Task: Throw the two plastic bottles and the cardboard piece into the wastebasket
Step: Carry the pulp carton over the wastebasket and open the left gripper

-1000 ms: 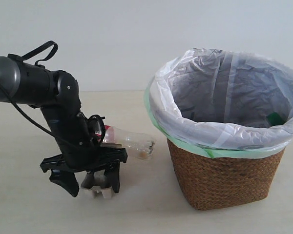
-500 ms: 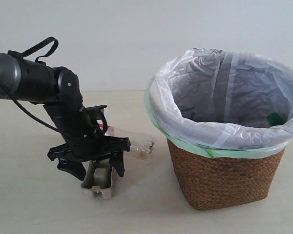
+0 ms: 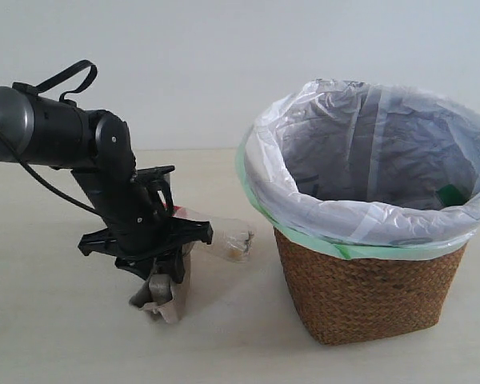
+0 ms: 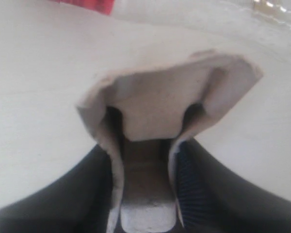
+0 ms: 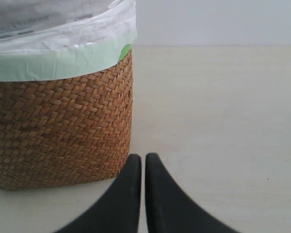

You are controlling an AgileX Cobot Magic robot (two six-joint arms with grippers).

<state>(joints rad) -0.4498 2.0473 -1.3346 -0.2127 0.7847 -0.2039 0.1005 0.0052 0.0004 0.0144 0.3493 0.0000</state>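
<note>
L pincer [image 3: 165, 274] is clenched on the cardboard piece [image 3: 159, 294]; R pincer [image 5: 143, 167] is closed w/ nothing in it.

Your L wrist view shows both ribbed fingers [image 4: 196, 194] pressing the pulp tray's side walls inward, w/ the tray's far end flaring out past the tips. In the ext. view the tray hangs tilted below the jaws, its low end at or just off the table [image 3: 48, 336]; can't tell which. You've got the slim bottle [image 3: 224, 238] lying on its side just behind that pincer, red label toward the arm, base toward the wastebasket [image 3: 368, 298] but apart from it. The wastebasket stands upright at the right, white bag [image 3: 368, 136] folded over its rim. A green bit [image 3: 450, 194] shows deep inside; can't tell what it is. Your R pincer is high over the table, near the wicker wall, not touching.
</note>
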